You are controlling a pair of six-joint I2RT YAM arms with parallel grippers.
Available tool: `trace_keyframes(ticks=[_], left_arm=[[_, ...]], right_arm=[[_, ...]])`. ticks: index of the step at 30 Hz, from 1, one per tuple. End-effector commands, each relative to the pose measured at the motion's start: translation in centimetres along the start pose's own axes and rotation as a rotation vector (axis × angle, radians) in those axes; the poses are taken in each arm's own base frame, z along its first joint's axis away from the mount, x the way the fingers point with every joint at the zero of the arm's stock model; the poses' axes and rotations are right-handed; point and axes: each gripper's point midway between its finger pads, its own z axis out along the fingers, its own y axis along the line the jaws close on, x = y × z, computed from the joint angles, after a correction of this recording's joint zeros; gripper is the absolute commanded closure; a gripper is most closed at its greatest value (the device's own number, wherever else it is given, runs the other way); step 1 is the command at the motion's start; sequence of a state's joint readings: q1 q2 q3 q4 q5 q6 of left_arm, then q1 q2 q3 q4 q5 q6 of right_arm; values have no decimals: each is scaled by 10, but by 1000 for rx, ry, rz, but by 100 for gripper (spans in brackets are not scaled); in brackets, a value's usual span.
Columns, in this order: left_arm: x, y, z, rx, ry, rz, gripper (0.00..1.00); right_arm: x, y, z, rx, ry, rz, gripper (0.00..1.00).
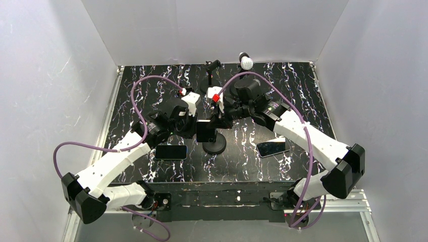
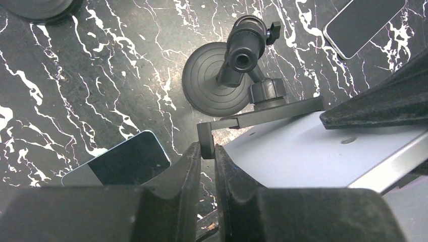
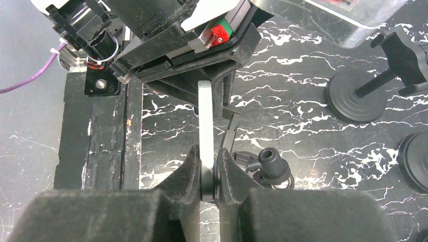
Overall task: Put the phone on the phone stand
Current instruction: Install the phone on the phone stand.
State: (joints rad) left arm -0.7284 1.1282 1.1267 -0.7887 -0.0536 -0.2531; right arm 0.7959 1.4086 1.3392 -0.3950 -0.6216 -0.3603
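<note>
Black white-veined marble table [image 1: 303, 88] | thin silver phone [image 3: 205, 121] at cradle of black round-based phone stand [image 2: 207, 85], mid-table; right fingers [image 3: 189, 167] clamped on phone | left fingers [image 2: 186, 169] pinching cradle's side tab

Top cam high, facing down; wrist cams close, sharing phone stand [image 2: 212, 83]

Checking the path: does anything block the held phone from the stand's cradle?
Nothing visible. The right gripper holds the phone right against the cradle, whose clamp the left gripper pinches.
</note>
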Motion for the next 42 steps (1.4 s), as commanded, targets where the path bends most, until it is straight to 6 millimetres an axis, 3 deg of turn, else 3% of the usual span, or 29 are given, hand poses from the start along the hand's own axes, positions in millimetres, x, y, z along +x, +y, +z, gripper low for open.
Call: trace_keyframes(ticks=[1,9,28,42], left_arm=[[4,18,-19,-91,24,6,100],[6,25,-21,-126,25,3,100],[13,40,-24,-205,13,-7,100],[13,39,-27,-200,34,1,100]], right_arm=[[5,-49,-20,244,78,31,99],[7,-54,-23,288,78,67,99],[34,-48,-29,301,145,59,99],[41,-65,-37,407,199,97,99]])
